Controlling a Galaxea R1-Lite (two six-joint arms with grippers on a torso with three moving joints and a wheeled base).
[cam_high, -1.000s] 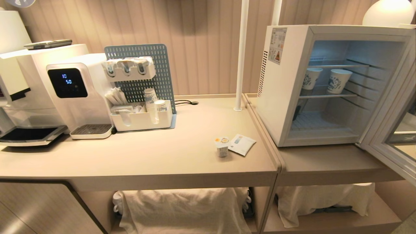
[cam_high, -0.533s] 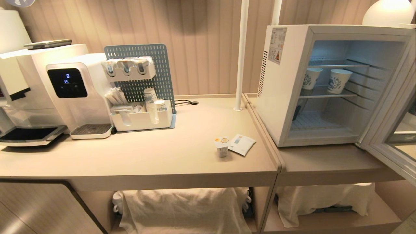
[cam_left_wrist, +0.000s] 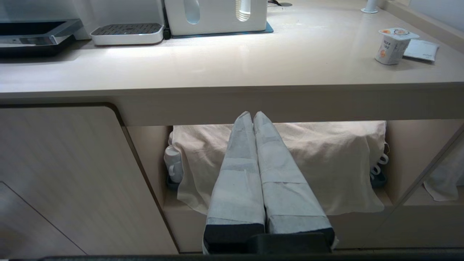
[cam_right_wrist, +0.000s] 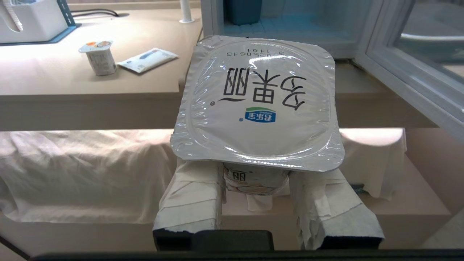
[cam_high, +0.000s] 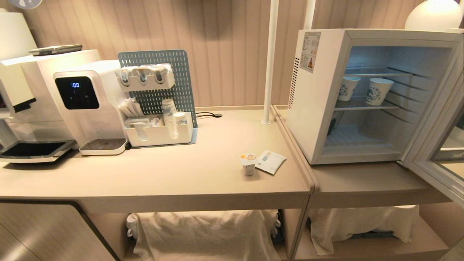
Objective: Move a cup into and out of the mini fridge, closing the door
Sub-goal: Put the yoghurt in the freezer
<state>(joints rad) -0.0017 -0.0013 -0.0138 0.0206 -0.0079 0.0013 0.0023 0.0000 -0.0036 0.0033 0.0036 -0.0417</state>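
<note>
Foil fills the middle of the right wrist view: the right gripper (cam_right_wrist: 255, 181) clamps a sealed cup (cam_right_wrist: 258, 101) between its paper-wrapped fingers (cam_right_wrist: 192, 203), and the wide silver lid hides nearly all of the cup's body. The gripper sits low, in front of the counter (cam_right_wrist: 54, 76) edge and outside the head view. Beyond the lid, the mini fridge (cam_high: 362, 94) stands with its door (cam_high: 440, 145) swung open, the door cut off at the frame edge. Two paper cups (cam_high: 377, 91) stand on its middle wire shelf. A smaller sealed cup (cam_high: 248, 165) stands on the counter beside a flat sachet (cam_high: 271, 161). The left gripper (cam_left_wrist: 252, 116) is pressed shut, empty, below the counter edge before a draped cloth (cam_left_wrist: 326, 163).
</note>
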